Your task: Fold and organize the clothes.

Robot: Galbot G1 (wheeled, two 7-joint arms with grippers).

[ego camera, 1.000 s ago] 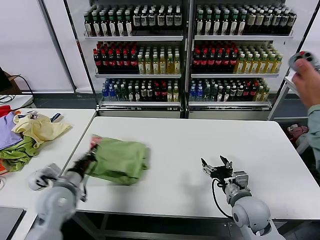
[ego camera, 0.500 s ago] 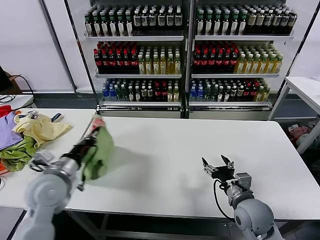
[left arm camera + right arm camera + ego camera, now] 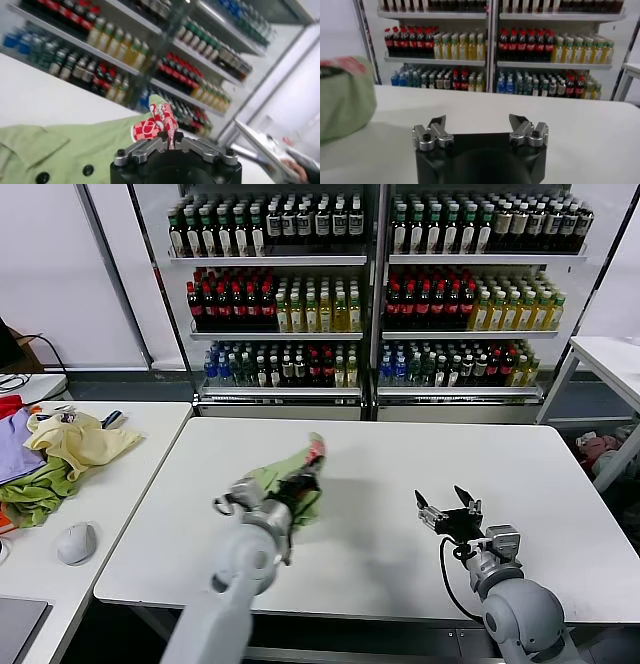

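Sage-green shirt (image 3: pixel 285 482), bunched with its red-and-white print uppermost, hangs above the white table (image 3: pixel 400 474) near its centre, pinched at the printed edge between the closed fingers of the left gripper (image 3: pixel 303 481), while the right gripper (image 3: pixel 447 512) rests low over the table's near right area, fingers spread apart.

This looks like a robot test lab staged as a shop: open-fronted drinks shelves (image 3: pixel 375 294) packed with rows of bottles line the back wall, while plain white tables (image 3: pixel 400 484) stand before them on a bare floor.
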